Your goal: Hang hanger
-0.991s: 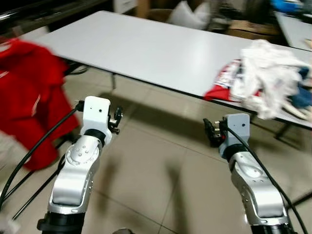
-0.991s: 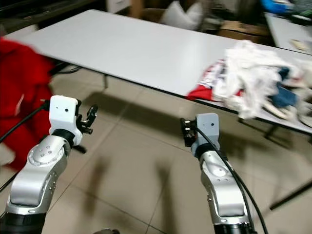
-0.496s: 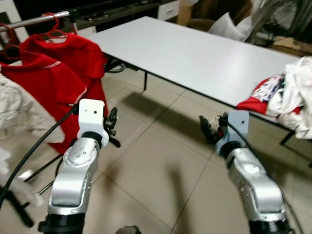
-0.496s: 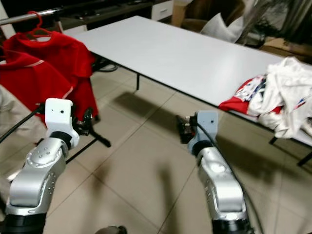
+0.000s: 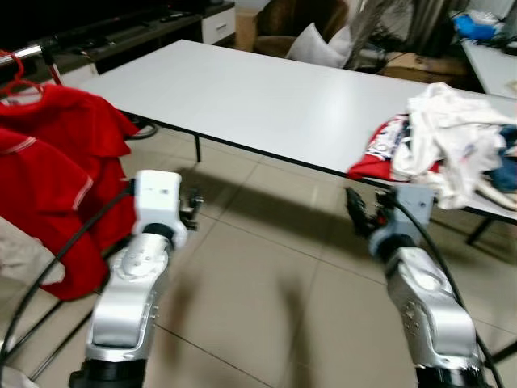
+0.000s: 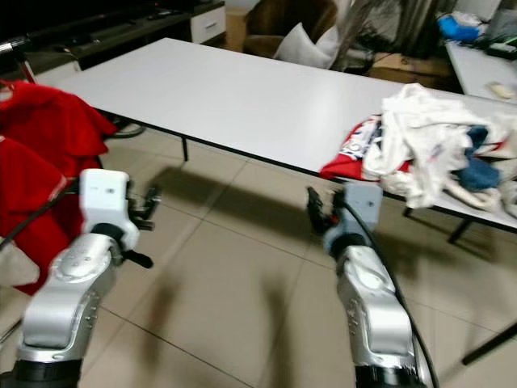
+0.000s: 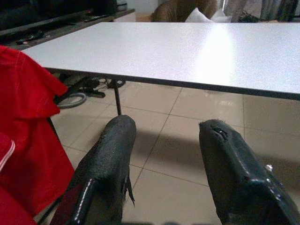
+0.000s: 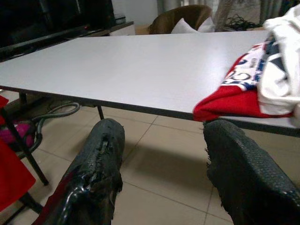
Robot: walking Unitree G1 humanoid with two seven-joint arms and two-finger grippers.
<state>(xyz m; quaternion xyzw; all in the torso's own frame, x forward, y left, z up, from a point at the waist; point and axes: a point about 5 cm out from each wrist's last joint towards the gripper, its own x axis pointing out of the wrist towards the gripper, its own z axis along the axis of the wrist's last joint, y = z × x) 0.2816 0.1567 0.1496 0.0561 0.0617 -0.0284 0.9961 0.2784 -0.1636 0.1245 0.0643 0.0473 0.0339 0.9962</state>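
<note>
A long white table (image 5: 266, 97) crosses the upper middle of the frame above a tiled floor (image 5: 266, 283). On its right end lies a heap of clothes (image 5: 452, 145), white over red and blue. At the left edge, red shirts (image 5: 56, 162) hang on a rail (image 5: 24, 55), and the hook of a red hanger (image 5: 11, 73) shows at the upper left, over the rail. The left gripper (image 7: 164, 154) is raised at lower left of the frame, fingers spread apart with nothing between them, pointing at the table edge. The right gripper (image 8: 161, 159) is raised at lower right, just short of the clothes heap, fingers likewise apart and holding nothing.
</note>
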